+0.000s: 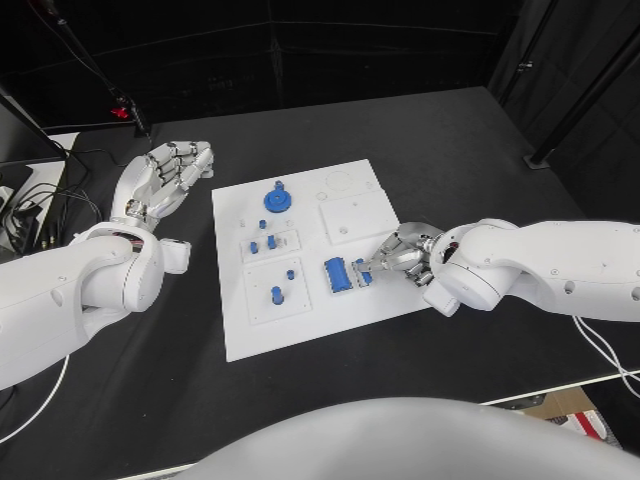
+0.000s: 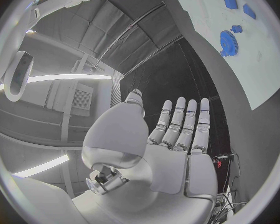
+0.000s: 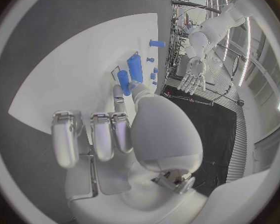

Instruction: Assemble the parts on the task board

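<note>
Both hands differ: the left hand (image 1: 165,172) lies spread beside the board (image 1: 382,300), the right hand (image 1: 394,255) pinches a blue part (image 1: 361,276).

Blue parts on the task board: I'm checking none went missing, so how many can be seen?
7: a gear at the far end, two small pegs mid-board, two nearer, a block by the right hand and one in its fingers, which may hide more.
</note>
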`<action>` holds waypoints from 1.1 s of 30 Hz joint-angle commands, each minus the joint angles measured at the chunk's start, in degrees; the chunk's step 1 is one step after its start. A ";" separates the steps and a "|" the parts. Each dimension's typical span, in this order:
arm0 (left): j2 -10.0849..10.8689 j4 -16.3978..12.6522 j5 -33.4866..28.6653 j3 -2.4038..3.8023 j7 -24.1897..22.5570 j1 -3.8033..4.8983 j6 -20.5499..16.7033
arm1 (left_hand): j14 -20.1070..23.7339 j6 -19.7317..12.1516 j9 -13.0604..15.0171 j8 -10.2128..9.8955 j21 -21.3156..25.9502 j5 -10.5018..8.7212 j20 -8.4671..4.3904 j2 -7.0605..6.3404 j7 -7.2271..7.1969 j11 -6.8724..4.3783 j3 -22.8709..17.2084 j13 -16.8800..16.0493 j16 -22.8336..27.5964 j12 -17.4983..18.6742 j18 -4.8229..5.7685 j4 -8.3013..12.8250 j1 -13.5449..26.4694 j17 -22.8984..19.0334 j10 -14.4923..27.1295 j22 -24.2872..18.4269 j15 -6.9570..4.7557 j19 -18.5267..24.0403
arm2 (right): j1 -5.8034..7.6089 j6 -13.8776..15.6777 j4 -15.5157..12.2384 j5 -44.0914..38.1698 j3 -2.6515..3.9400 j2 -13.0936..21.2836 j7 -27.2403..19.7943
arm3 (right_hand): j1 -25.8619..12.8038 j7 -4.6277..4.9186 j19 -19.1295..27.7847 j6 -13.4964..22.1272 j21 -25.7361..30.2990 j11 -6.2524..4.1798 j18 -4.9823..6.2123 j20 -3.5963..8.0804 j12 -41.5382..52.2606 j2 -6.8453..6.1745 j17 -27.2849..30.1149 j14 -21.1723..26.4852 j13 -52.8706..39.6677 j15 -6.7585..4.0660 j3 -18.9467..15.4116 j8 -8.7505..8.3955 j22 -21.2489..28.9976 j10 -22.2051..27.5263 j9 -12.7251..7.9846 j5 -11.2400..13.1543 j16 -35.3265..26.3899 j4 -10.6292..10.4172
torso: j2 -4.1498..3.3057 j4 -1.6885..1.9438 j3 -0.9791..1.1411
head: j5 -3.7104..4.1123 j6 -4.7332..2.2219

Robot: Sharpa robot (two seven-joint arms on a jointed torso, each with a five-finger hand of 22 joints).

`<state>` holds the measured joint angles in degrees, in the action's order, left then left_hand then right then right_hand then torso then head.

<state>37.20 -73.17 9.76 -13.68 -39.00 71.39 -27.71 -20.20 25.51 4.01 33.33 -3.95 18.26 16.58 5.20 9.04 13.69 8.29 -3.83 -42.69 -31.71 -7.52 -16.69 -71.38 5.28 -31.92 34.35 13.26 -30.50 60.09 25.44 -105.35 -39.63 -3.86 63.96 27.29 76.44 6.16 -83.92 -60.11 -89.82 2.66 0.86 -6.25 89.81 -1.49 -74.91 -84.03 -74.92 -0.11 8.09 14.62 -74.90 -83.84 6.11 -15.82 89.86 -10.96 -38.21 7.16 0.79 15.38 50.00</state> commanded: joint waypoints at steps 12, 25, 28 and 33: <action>-0.01 -0.05 -0.07 0.06 -4.52 0.09 0.39 | 0.26 -0.48 -0.09 0.21 -0.25 0.26 0.02 0.70 7.01 -0.06 0.38 0.08 -0.42 -0.20 0.80 0.00 0.04 -0.06 0.41 -0.09 -0.06 0.17 | -0.10 -2.83 -0.26 -3.93 -0.14 -0.23 1.65 | -1.15 0.58 -6.08 -0.25 -0.18 0.37 -0.86 0.30 0.19 -0.44 -15.09 -5.97 -15.08 -0.23 -1.39 -0.93 -15.10 -6.16 -0.05 0.37 0.14 -0.42 | -0.01 0.02 0.03 | -0.09 0.00; -0.06 -0.03 -0.07 0.06 -4.47 0.09 0.39 | 0.23 -0.50 -0.09 0.24 -0.26 0.29 0.02 0.73 7.01 -0.06 0.40 0.08 -0.46 -0.24 0.80 0.00 0.00 -0.09 0.42 -0.10 -0.06 0.17 | -0.10 -3.04 -0.37 -7.77 -0.14 -0.53 0.56 | -1.55 0.58 -6.08 -0.42 -0.18 0.40 -0.86 0.32 0.19 -0.54 -15.09 -5.97 -15.08 -0.30 -1.97 -1.17 -15.10 -6.16 -0.02 0.67 0.14 -0.73 | -0.01 0.01 0.00 | -0.39 0.00; -0.06 -0.01 -0.07 0.06 -4.47 0.09 0.40 | 0.23 -0.50 -0.09 0.24 -0.26 0.29 0.02 0.73 7.01 -0.06 0.40 0.08 -0.46 -0.24 0.80 0.00 0.00 -0.09 0.42 -0.10 -0.06 0.17 | -0.10 -3.01 -0.37 -8.62 -0.14 -0.64 0.35 | -1.78 0.62 -6.08 -0.40 -0.18 0.42 -0.86 0.35 0.19 -0.55 -15.09 -5.97 -15.08 -0.34 -2.26 -1.30 -15.10 -6.16 -0.01 0.66 0.14 -0.95 | 0.00 -0.04 -0.01 | -0.48 0.00; -0.08 -0.01 -0.07 0.06 -4.45 0.09 0.43 | 0.23 -0.50 -0.09 0.24 -0.26 0.29 0.02 0.73 7.01 -0.06 0.40 0.08 -0.46 -0.24 0.80 0.00 0.00 -0.09 0.42 -0.10 -0.06 0.17 | -0.10 -3.17 -0.50 -10.98 -0.14 -0.80 0.06 | -2.37 0.94 -6.08 0.66 -0.18 0.66 -0.86 0.37 0.19 -0.52 -15.09 -5.97 -15.08 -0.33 -3.15 -1.76 -15.10 -6.16 -0.09 0.37 0.14 -1.56 | -0.01 0.00 0.01 | -0.58 0.00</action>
<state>37.17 -73.14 9.76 -13.68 -39.00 71.38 -27.71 -20.21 25.30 4.01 33.32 -3.95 18.26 16.58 5.20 8.83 13.69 8.29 -3.83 -42.91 -31.71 -7.52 -16.69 -71.38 5.29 -31.92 34.31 13.26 -30.50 59.93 23.12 -105.52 -47.63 -4.01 63.26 28.42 74.52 7.15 -83.92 -59.77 -89.82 2.87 0.85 -6.25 89.81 -2.05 -74.91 -84.03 -74.92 -0.11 5.13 13.10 -74.90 -84.05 6.10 -15.46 89.86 -12.50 -38.21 7.14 0.79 14.82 50.00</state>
